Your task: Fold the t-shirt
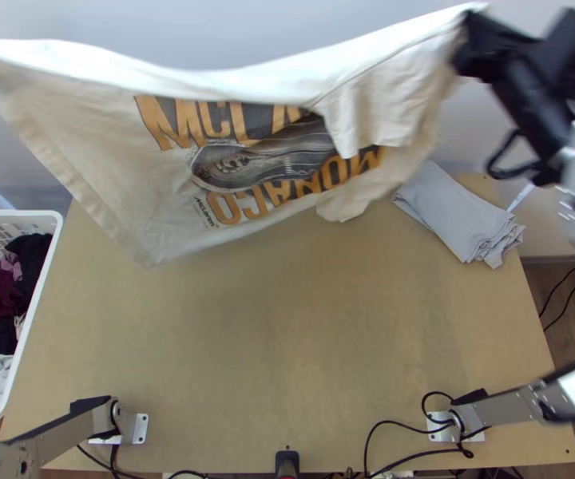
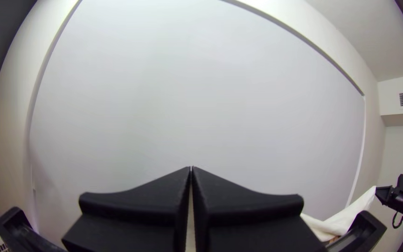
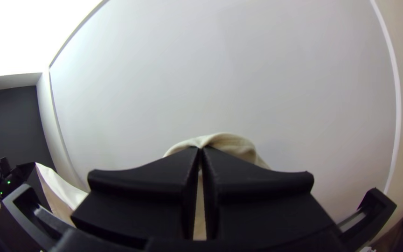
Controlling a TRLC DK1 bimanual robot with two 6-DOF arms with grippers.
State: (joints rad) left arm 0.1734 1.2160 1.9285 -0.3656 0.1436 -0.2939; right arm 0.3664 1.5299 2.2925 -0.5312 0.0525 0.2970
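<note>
T-shirt (image 1: pixel 64 112) hangs above the bench (image 1: pixel 287 343), print showing, loosely stretched. Left end effector (image 2: pixel 191 168) and right end effector (image 3: pixel 200 149) each pinched closed on its raised edge. Still in the opening-out stage, I judge; laying down, every fold left.

Silver-grey links (image 1: pixel 499 409), a black wrist (image 1: pixel 539 100) — looping black cable (image 1: pixel 491 164), wide black fingers (image 2: pixel 136 205).

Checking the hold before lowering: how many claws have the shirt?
2, gripping the shirt by its raised edge: the left claw toward the top view's left edge, the right claw at its upper right.
</note>
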